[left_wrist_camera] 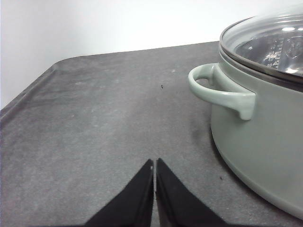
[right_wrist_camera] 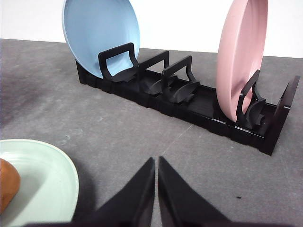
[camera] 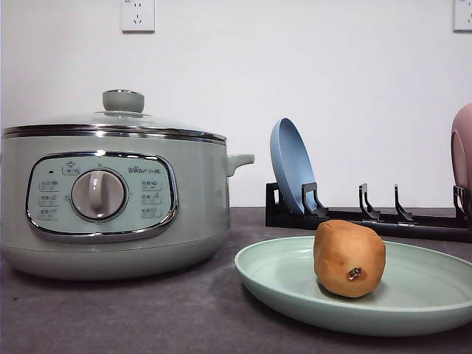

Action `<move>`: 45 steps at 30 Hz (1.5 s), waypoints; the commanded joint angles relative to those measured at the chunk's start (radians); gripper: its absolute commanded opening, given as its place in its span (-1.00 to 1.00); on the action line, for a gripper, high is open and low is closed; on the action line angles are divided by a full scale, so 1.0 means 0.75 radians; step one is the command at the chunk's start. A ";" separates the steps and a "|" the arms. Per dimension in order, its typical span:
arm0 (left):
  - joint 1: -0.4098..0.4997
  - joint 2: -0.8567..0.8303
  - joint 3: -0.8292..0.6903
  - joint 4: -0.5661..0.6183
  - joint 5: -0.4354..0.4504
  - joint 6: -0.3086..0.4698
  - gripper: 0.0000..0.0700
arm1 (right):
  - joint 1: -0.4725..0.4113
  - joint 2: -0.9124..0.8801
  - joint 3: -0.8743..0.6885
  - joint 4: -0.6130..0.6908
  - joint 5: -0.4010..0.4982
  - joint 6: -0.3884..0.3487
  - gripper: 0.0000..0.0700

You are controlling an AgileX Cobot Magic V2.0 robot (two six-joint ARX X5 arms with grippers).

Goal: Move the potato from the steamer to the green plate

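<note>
The orange-brown potato (camera: 349,258) rests on the pale green plate (camera: 280,284) at the front right, its dark eye spot facing the camera; its edge (right_wrist_camera: 7,183) and the plate's rim (right_wrist_camera: 57,182) also appear in the right wrist view. The sage-green steamer (camera: 110,199) stands at the left with its glass lid on. My left gripper (left_wrist_camera: 155,164) is shut and empty, over bare tabletop beside the steamer's handle (left_wrist_camera: 222,92). My right gripper (right_wrist_camera: 156,162) is shut and empty, over the table between the green plate and the rack.
A black dish rack (camera: 369,217) stands behind the green plate along the wall, holding an upright blue plate (camera: 291,166) and a pink plate (right_wrist_camera: 241,56). The dark grey tabletop (left_wrist_camera: 94,118) ends in an edge left of the steamer.
</note>
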 commanded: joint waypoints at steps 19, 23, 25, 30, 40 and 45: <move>0.003 -0.003 -0.027 -0.006 -0.007 -0.013 -1.00 | -0.003 -0.004 -0.006 0.000 0.001 -0.001 -1.00; 0.003 -0.003 -0.027 -0.006 -0.007 -0.013 -1.00 | -0.003 -0.004 -0.006 0.000 0.001 -0.001 -1.00; 0.003 -0.003 -0.027 -0.006 -0.008 -0.013 -1.00 | -0.003 -0.004 -0.006 0.000 0.001 -0.001 -1.00; 0.003 -0.003 -0.027 -0.006 -0.008 -0.013 -1.00 | -0.003 -0.004 -0.006 0.000 0.001 -0.001 -1.00; 0.003 -0.003 -0.027 -0.006 -0.007 -0.013 -1.00 | -0.003 -0.004 -0.006 0.000 0.001 -0.001 -1.00; 0.003 -0.003 -0.027 -0.006 -0.008 -0.013 -1.00 | -0.003 -0.004 -0.006 0.000 0.001 -0.001 -1.00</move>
